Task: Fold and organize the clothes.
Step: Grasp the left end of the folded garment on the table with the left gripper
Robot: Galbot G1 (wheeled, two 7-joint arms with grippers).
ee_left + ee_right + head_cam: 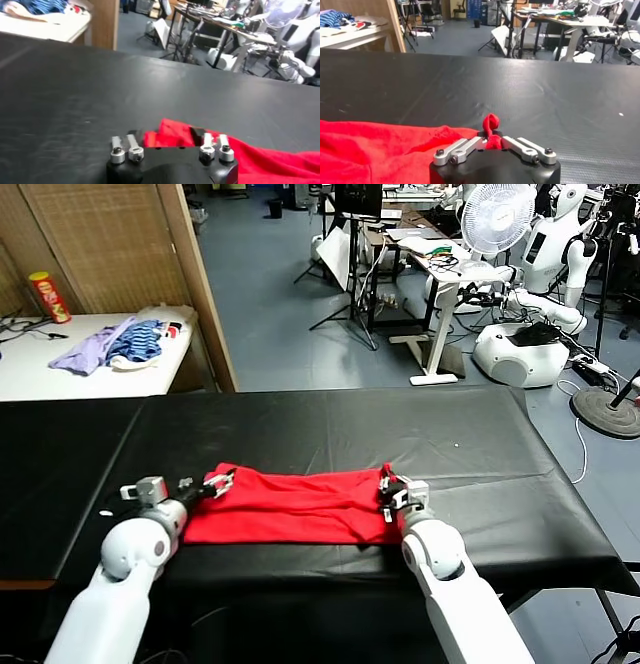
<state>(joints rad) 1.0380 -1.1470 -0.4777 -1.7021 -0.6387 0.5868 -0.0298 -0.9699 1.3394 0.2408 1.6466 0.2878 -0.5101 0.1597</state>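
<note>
The clothes are one red T-shirt (295, 506), folded into a long flat band on the black table (330, 424). My left gripper (224, 481) is at the band's left end. In the left wrist view this gripper (165, 136) stands open, its dark fingertips (198, 133) wide apart, with a corner of the red shirt (172, 131) lying loose between them. My right gripper (387, 488) is at the band's right end. In the right wrist view it (490, 137) is shut on a pinched tuft of the shirt (380, 150), which pokes up past the fingers.
A white side table (60, 379) at the back left carries a lilac garment (88, 349), a blue striped garment (138, 341) and a red can (48, 296). A wooden screen (205, 284) stands beside it. A fan (497, 216) and other robots (530, 334) are beyond the far right.
</note>
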